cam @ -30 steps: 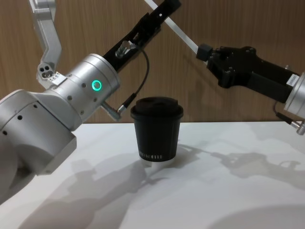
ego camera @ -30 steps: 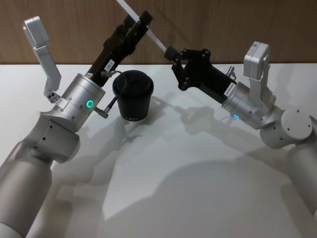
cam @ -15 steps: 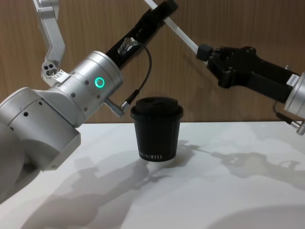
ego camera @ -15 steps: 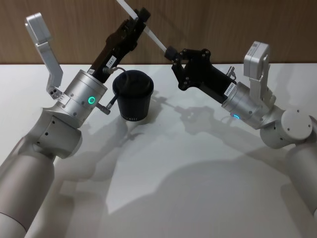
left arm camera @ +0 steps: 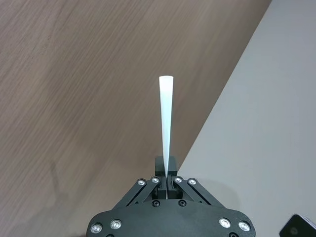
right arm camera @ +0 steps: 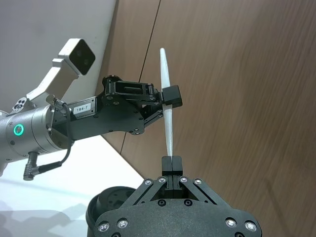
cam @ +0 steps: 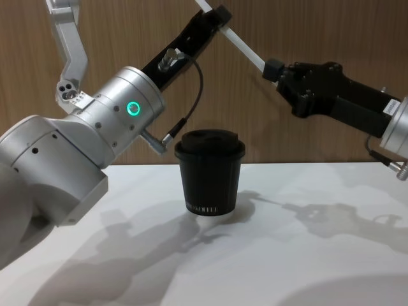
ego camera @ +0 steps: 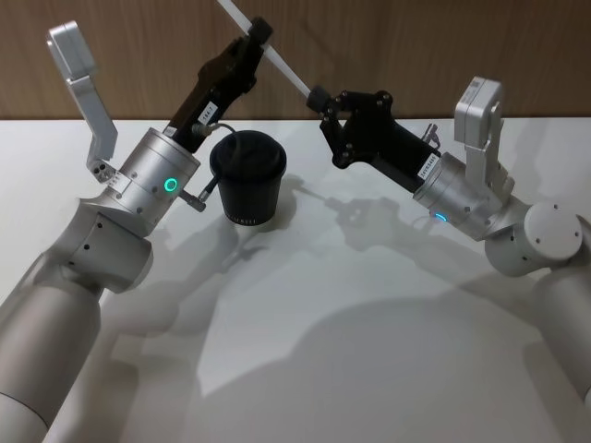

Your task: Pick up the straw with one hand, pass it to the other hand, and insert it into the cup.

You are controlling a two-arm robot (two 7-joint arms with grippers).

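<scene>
The cup (cam: pixel 210 178) is seen upright on the white table (cam: pixel 299 268), with its lid on. Above and behind it, the straw (cam: pixel 242 43) is held slanted in the air, clear of the cup. Its lower end is pinched by the right gripper (cam: pixel 273 69), and farther up it is clamped between the closed fingers of the left gripper (cam: pixel 220 14), before the wooden wall (cam: pixel 306 25).

White table (ego camera: pixel 369 351); black lidded cup (ego camera: pixel 247 180) upright toward far edge.
</scene>
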